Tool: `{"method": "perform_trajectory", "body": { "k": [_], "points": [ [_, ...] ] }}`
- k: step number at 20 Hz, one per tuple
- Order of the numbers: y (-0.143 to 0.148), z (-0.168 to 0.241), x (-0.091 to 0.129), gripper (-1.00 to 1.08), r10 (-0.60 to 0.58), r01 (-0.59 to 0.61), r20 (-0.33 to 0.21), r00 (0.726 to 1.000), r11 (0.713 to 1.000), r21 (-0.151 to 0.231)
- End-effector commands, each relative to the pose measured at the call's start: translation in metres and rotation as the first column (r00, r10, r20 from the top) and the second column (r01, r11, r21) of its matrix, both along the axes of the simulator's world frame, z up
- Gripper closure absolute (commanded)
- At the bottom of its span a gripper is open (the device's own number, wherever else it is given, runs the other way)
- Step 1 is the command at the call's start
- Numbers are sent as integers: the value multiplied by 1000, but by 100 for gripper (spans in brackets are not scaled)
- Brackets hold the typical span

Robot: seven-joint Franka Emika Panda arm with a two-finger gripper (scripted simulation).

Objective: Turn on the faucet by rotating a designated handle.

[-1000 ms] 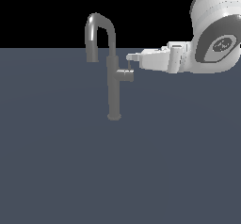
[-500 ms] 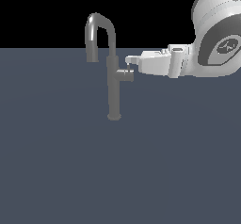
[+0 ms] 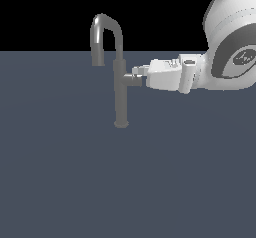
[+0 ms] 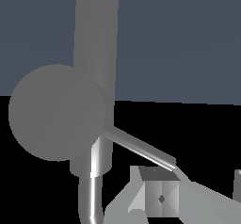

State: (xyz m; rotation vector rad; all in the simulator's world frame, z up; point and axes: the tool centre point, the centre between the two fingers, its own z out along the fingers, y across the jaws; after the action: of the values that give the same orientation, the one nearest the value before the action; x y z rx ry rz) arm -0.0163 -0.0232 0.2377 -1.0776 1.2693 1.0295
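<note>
Gripper (image 3: 136,72) sits at the handle (image 4: 141,148) beside the faucet (image 3: 120,89), and I cannot tell whether its fingers grip it.

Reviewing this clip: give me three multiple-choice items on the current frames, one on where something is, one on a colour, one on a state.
1. Where is the gripper?
A. At the handle on the faucet's exterior-view right
B. Under the spout
C. On the floor

2. What colour is the faucet?
A. Red
B. Grey
C. Gold

3. How does the faucet stand?
A. Tipped over
B. Leaning
C. Upright

Answers: 1 A, the white fingers meet the side stub. 2 B, column and spout render grey. 3 C, the column rises straight from its base.
</note>
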Motion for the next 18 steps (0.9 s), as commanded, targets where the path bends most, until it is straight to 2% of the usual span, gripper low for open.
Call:
{"method": "perform_trajectory", "body": {
  "k": [1,2,10,11,12,18],
  "points": [
    [3,-25,-12,108,1,-1,-40,999,1000,4],
    [0,-3,-2,108,0,0,-2,1000,1000,1],
    [3,-57,-12,108,1,-1,-40,999,1000,4],
    [3,-57,-12,108,1,-1,-40,999,1000,4],
    [0,-31,-3,108,3,-3,5,1000,1000,3],
    [0,-63,1,108,2,-2,-21,1000,1000,4]
  ]
}}
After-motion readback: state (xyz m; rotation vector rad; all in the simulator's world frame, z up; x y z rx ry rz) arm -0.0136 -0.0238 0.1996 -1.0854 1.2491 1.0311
